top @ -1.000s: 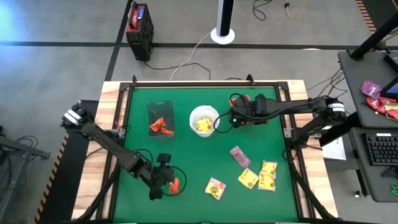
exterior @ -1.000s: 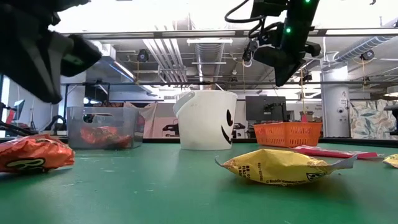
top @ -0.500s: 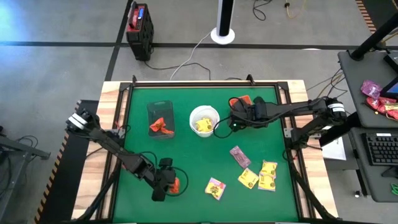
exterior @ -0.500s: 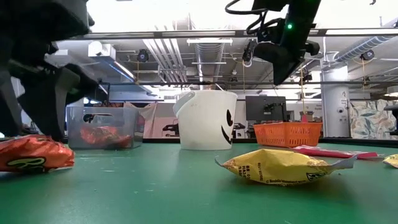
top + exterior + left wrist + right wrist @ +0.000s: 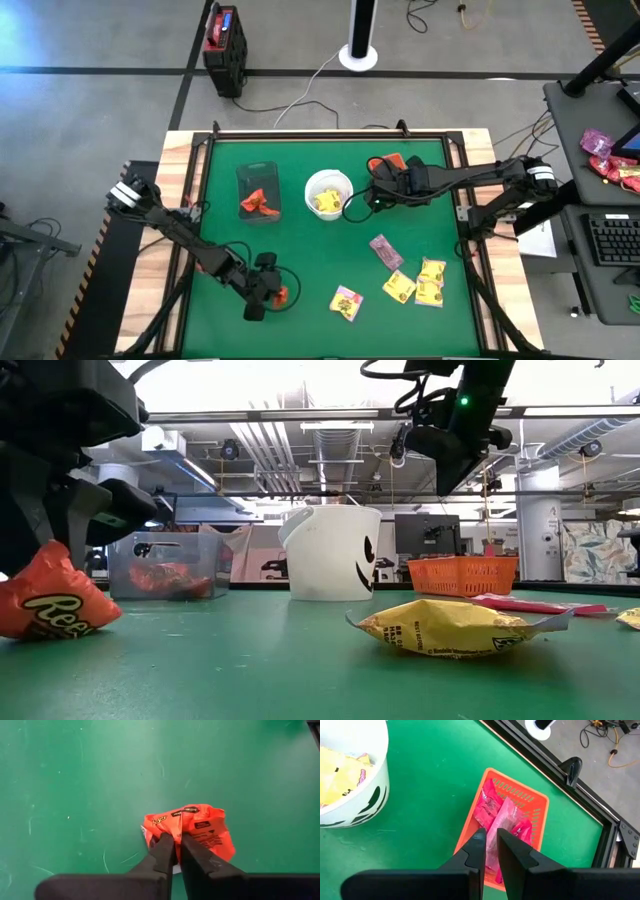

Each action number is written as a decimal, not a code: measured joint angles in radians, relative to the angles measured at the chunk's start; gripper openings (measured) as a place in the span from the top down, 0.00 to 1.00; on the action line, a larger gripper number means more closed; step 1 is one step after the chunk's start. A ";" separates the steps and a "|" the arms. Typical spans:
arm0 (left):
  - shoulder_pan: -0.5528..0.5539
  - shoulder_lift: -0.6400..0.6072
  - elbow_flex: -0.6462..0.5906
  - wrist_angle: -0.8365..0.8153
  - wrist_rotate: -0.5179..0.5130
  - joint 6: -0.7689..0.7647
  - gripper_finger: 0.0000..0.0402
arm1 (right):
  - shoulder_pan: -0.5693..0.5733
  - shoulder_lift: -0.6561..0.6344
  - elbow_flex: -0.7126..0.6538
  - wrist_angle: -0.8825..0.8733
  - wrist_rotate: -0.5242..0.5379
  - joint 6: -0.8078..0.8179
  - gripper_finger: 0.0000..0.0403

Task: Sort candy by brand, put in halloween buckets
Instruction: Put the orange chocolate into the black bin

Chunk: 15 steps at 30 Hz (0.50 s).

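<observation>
Orange packet (image 5: 192, 830): near table (image 5: 320, 250) front edge, pinched in my left gripper (image 5: 172, 840), jaws closed on it. Pink packet (image 5: 501, 827): lying in orange tray, under my empty right gripper (image 5: 489, 837).

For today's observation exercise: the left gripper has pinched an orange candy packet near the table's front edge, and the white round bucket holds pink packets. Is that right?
One detail is wrong. The left gripper does pinch the orange candy packet, but the white round bucket holds yellow packets, as the high view shows. The pink packets lie in the orange tray.
</observation>
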<state>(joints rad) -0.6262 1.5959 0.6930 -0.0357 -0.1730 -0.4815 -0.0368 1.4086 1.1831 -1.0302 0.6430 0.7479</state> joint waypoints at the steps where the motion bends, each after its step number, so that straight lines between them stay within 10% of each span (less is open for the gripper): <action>1: 0.000 -0.001 0.000 -0.001 0.000 0.002 0.98 | 0.000 0.000 0.000 0.000 0.000 0.000 0.90; 7: 0.001 -0.048 0.065 -0.187 -0.023 0.067 0.99 | 0.000 0.000 0.000 0.000 0.000 0.000 0.90; 15: 0.044 -0.187 0.328 -0.861 -0.315 0.073 1.00 | 0.000 0.000 0.000 0.004 0.000 0.000 0.90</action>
<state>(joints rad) -0.5823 1.4087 1.0214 -0.8963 -0.4885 -0.4085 -0.0368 1.4086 1.1831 -1.0264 0.6432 0.7475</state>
